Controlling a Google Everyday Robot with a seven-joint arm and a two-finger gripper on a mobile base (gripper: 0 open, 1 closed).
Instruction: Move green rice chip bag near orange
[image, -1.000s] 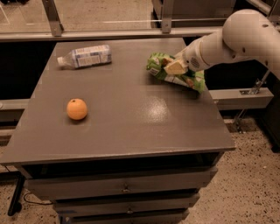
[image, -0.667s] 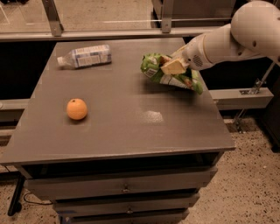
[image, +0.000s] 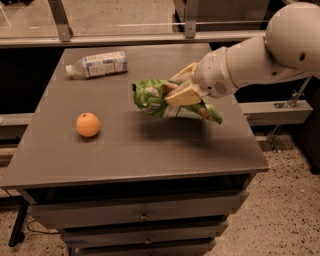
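The green rice chip bag hangs above the middle of the surface, casting its shadow below, well apart from the orange resting there. It looks light, crinkly and soft, sagging at both ends. A gentle pinch across its middle suits it, since chips likely crush. The gripper sits at that spot, jaws clamped on the bag. A clear bottle lies near the far edge.
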